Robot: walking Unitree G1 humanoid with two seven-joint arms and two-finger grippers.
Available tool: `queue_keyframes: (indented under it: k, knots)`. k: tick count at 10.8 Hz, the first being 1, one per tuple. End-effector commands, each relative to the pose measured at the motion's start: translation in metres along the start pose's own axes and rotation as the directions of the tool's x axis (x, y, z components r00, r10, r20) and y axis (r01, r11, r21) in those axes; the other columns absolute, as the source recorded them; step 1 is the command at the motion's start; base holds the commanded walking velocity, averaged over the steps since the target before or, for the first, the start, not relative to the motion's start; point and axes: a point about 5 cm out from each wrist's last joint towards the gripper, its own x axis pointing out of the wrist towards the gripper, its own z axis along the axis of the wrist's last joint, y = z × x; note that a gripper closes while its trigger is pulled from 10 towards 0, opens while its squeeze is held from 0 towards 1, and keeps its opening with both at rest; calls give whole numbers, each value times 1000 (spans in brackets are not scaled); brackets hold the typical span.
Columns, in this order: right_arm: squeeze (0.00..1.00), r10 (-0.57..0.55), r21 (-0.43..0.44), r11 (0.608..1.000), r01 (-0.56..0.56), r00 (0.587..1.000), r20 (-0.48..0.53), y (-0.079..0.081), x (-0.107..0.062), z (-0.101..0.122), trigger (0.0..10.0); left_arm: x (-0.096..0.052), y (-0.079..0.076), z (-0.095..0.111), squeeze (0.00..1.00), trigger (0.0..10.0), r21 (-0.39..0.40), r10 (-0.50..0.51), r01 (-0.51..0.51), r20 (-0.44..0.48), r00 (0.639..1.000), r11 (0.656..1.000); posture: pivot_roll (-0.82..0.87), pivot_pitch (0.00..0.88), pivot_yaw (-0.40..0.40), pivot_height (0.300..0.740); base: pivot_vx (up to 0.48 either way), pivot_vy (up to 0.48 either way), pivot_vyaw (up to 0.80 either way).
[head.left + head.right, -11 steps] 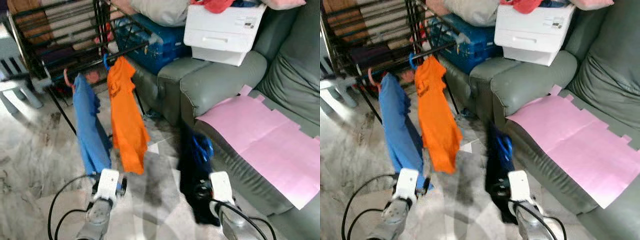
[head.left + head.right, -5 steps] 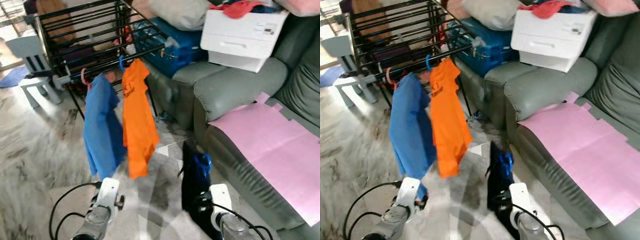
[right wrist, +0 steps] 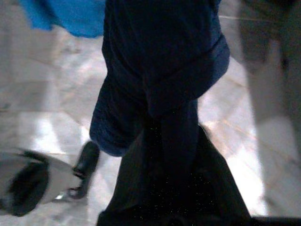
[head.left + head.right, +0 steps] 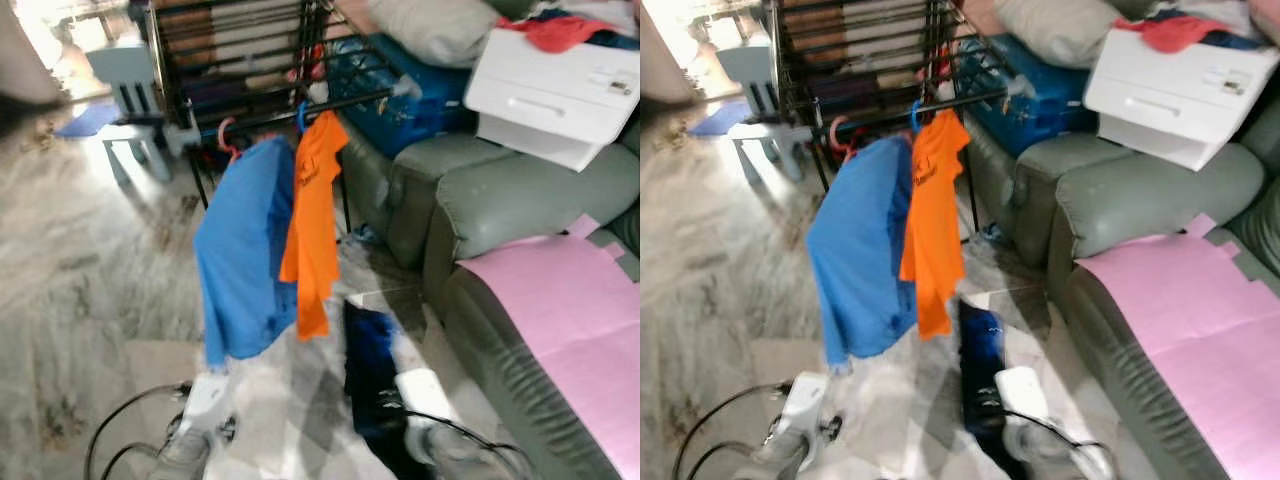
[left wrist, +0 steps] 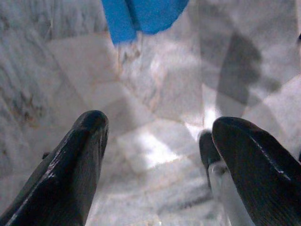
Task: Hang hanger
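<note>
Low down, right gripper (image 4: pixel 385 400) clenched on navy garment (image 4: pixel 368 355); left gripper (image 5: pixel 155 141) released.

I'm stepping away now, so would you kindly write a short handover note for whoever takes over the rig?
Right gripper: low, jaws shut on the dark navy garment, which hangs down in front of the sofa.
Left gripper: jaws open, empty, over the marble floor.
Done: blue shirt and orange shirt already hang on the black drying rack.
Left: carry the navy garment to the rack and hang it beside the orange shirt. Its hanger cannot be made out.
</note>
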Motion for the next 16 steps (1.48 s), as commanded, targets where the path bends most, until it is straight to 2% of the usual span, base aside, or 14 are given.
queue_keyframes:
  k: [1, 4, 6, 8, 10, 12, 16]
  knots:
    - [0, -14, 5, 1000, 14, 1000, 15, -7, 0, 5, 10000, 1, -2, 4, 0, 10000, -5, 1, -1, 14, 1000, 1000, -33, 0, 23, 740, 0, 0, 0]
    - [0, -2, -5, 1000, 2, 1000, -22, -6, 3, 7, 10000, -1, 7, -6, 0, 10000, -96, 49, -51, -23, 999, 994, 30, 0, -17, 740, 0, 0, 0]
    - [0, 0, -13, 1000, -1, 999, -46, -1, 3, 4, 10000, -2, 16, -12, 0, 10000, -110, 67, -71, -38, 997, 991, 34, 0, -5, 740, 0, 122, 0]
    - [0, -15, 1, 1000, 15, 998, -62, -1, 2, -2, 10000, -2, 15, -9, 0, 10000, -45, 41, -42, -26, 999, 998, 9, 0, 21, 740, 0, 0, 0]
    - [0, -37, 26, 999, 39, 996, -75, -5, 0, -7, 10000, -1, 6, -6, 0, 10000, 33, 3, -3, -23, 1000, 999, -17, 0, 45, 740, 0, 0, 0]
    - [0, -46, 36, 998, 49, 996, -81, -6, -1, -10, 10000, -1, 4, -7, 0, 10000, 60, -8, 10, -29, 1000, 998, -38, 0, 62, 740, 0, 0, 0]
    - [0, -52, 33, 998, 55, 994, -100, -8, -3, -14, 10000, -1, 2, -7, 0, 10000, 91, -17, 21, -37, 999, 996, -49, 0, 76, 740, -344, 0, 0]
